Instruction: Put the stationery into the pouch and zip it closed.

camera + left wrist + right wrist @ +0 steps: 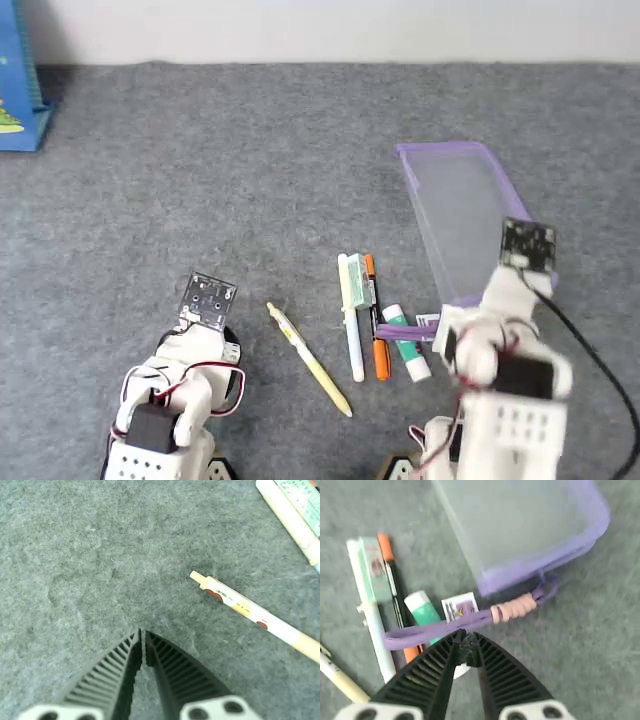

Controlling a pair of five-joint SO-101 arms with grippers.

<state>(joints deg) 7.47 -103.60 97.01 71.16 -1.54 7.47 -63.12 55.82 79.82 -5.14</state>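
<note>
Grey felt covers the tabletop [250,150]. From above, a clear purple pouch [460,215] lies at 3 o'clock, pens [352,320] and a glue stick [405,345] at 5, and a blue box [15,90] at 10.

Left wrist: the left claw [143,647], fingers together, is near a yellow pen [250,612].

Right wrist: the right claw [466,641], fingers together, has its tips at the pouch's strap [430,632], which crosses the glue stick.

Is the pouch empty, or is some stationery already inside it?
Empty: through the clear pouch only the grey table shows. The pens and the green tube lie outside, beside it.
</note>
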